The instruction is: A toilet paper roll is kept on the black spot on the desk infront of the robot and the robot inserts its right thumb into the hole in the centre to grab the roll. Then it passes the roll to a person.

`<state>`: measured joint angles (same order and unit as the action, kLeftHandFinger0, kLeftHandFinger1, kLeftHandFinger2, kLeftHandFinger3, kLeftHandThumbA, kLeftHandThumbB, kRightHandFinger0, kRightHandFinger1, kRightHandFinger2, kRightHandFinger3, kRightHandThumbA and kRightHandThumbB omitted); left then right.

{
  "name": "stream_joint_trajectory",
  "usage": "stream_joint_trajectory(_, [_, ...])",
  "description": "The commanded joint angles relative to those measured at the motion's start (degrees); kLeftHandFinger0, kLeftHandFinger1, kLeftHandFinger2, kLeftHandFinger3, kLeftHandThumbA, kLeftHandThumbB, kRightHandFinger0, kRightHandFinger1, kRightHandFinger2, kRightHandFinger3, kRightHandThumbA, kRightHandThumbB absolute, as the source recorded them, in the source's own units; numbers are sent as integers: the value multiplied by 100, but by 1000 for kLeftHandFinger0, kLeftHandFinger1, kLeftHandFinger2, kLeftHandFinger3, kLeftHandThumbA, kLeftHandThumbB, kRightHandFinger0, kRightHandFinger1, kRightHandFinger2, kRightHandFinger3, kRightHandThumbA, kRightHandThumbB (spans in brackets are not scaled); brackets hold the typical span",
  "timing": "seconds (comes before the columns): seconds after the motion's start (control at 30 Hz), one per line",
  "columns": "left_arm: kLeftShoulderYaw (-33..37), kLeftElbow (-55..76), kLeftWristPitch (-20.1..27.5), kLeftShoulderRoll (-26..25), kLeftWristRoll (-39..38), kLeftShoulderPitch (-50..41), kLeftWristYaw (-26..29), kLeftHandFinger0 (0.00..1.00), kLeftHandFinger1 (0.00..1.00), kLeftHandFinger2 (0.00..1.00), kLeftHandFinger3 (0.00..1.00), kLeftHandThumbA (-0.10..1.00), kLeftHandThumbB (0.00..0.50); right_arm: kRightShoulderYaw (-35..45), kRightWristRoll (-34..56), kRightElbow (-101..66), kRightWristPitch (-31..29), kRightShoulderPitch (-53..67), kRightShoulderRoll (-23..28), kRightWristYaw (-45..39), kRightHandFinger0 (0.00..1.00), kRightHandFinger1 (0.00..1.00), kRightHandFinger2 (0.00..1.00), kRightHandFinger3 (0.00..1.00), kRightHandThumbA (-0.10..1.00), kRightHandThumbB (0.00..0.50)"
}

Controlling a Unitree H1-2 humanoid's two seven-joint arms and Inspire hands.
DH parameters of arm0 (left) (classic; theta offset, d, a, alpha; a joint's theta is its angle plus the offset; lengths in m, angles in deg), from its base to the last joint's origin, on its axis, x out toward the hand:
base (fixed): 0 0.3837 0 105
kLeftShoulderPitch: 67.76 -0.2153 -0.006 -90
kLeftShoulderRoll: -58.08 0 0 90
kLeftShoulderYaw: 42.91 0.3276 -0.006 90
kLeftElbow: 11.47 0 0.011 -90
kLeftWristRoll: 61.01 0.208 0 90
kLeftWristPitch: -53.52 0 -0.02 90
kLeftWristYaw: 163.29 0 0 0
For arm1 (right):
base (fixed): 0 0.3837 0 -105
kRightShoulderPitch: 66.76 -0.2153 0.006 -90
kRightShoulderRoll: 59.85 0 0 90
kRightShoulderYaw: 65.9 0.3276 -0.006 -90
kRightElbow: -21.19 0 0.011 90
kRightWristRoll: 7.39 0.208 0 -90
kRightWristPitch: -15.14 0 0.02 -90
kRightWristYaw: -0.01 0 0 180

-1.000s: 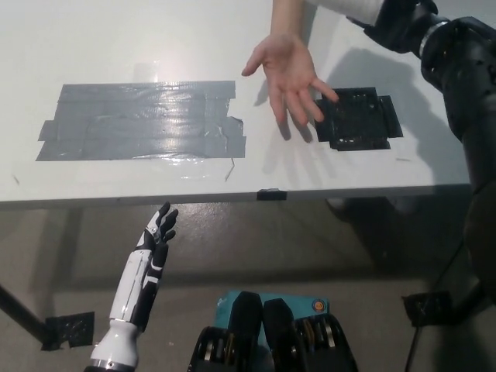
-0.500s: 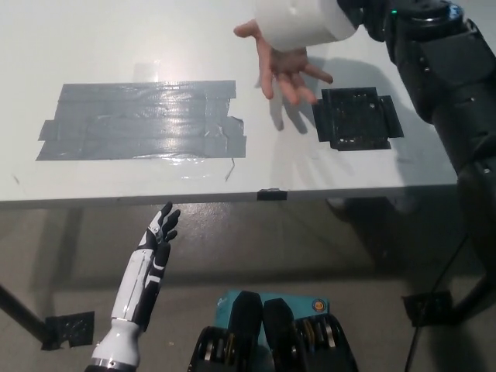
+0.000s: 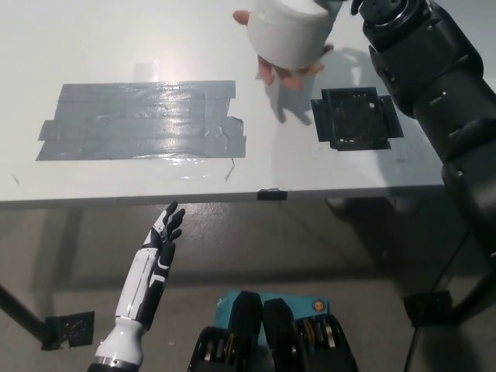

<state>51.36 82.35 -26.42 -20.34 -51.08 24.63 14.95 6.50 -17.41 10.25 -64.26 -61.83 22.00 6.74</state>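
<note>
The bench [image 3: 116, 46] carries a grey tape patch [image 3: 139, 120] and a black spot [image 3: 355, 118]. The right hand [image 3: 364, 9] is at the roll [image 3: 285, 31]; its grip cannot be determined. The roll sits above a person's hand [image 3: 288, 71]. The left hand [image 3: 167, 229] rests below the bench edge, fingers apart.

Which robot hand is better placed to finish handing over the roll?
Right. The black right arm reaches to the white toilet paper roll, right above the person's open hand. The white left robot hand hangs below the table edge.

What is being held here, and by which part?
The toilet paper roll sits on a person's upturned hand, supported from beneath. Whether the robot's right hand grips it cannot be told. The left hand holds nothing.
</note>
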Motion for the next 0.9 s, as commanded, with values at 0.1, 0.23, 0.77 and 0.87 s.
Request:
stream_joint_trajectory(0.1, [73, 129, 73, -55, 53, 103, -41, 1000, 1000, 1000, 1000, 1000, 228, -204, -423, -40, -636, -224, -137, 384, 219, 498, 722, 608, -100, 260])
stream_joint_trajectory(0.23, [103, 162, 36, -61, 13, 95, -68, 1000, 1000, 1000, 1000, 1000, 224, -161, -396, 45, -397, -90, -224, 299, 221, 444, 564, 537, -100, 239])
stream_joint_trajectory(0.77, [145, 139, 15, -82, -44, 90, -45, 1000, 1000, 1000, 1000, 1000, 200, 634, 48, -291, -641, -552, 334, -907, 1000, 1000, 1000, 1000, 1000, 489])
stream_joint_trajectory(0.87, [142, 106, 69, -73, -37, 61, -16, 1000, 1000, 1000, 1000, 1000, 208, 1147, 415, -438, -595, -681, 408, -735, 1000, 1000, 1000, 1000, 994, 500])
